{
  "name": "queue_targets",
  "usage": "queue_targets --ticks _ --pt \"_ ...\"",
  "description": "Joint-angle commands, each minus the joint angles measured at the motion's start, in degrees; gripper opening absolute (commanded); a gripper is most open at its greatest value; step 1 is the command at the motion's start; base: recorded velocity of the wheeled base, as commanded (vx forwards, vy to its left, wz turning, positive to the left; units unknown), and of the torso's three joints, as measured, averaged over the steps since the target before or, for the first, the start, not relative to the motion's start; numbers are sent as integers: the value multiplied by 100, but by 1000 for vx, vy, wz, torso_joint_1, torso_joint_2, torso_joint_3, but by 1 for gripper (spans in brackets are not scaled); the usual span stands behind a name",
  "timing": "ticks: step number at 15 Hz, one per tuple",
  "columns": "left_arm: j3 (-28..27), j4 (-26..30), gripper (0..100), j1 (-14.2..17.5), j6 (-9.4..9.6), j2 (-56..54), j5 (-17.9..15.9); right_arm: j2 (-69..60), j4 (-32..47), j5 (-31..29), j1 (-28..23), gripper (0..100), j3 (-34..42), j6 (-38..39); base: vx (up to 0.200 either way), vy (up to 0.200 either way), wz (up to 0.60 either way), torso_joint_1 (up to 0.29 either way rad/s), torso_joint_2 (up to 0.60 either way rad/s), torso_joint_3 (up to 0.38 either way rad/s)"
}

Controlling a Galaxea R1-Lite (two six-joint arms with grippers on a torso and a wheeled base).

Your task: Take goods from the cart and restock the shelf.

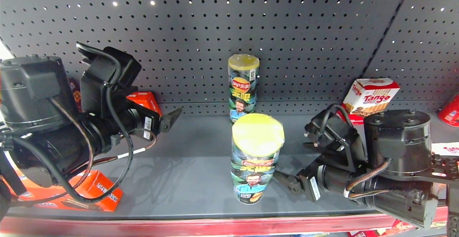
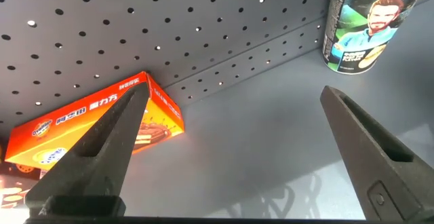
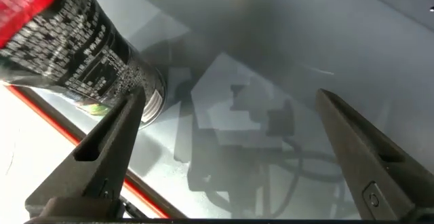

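You had the right gripper (image 3: 230,95) released, its fingers spread wide with nothing between them, and the tall cylindrical chip can with the yellow plastic lid (image 1: 256,158) stood upright just beside one fingertip, outside the jaws. The main risk, as I judge it, sat right there: a can that tall and narrow would tip easily, and any sideways swing of that finger as you pulled the arm away could have clipped its base. It stood close to the shelf's red front lip (image 1: 179,226), so a topple toward you could have carried it off the edge; a topple the other way could have struck the second matching yellow-lidded can (image 1: 243,86), upright beyond it against the back panel. Your left gripper (image 2: 234,91) was likewise open and empty, well apart from both cans, with a flat orange cardboard box (image 2: 102,122) lying just ahead of one finger; a careless advance would have shoved it into the wall. The smooth grey metal shelf (image 1: 186,172) would have offered little grip, I think, so a nudged can would slide. Behind ran a dark grey perforated pegboard panel (image 1: 304,32), and a white-and-red wafer box (image 1: 371,95) leaned beyond the right gripper's wrist.
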Motion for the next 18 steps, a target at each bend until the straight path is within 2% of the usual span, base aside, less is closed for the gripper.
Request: queue_targets --ticks 1,8,10,12,15,18 --pt "2 -5 100 0 -1 7 3 47 -12 12 4 100 -17 -6 0 0 0 0 0 0" --pt "10 -5 100 0 -1 7 3 152 -100 91 57 100 -61 -15 0 0 0 0 0 0" --pt "186 22 100 9 -10 -160 3 -94 -108 47 -75 100 -26 11 0 0 0 0 0 0" --pt "406 92 100 9 -19 -687 3 -894 -108 73 -778 100 -17 29 0 0 0 0 0 0" --pt "353 224 100 -9 -19 -1426 12 -2291 -100 73 -1921 100 194 11 0 0 0 0 0 0" --pt "300 338 100 -70 -10 -2296 12 -3873 -3 38 -2545 100 862 2 0 0 0 0 0 0"
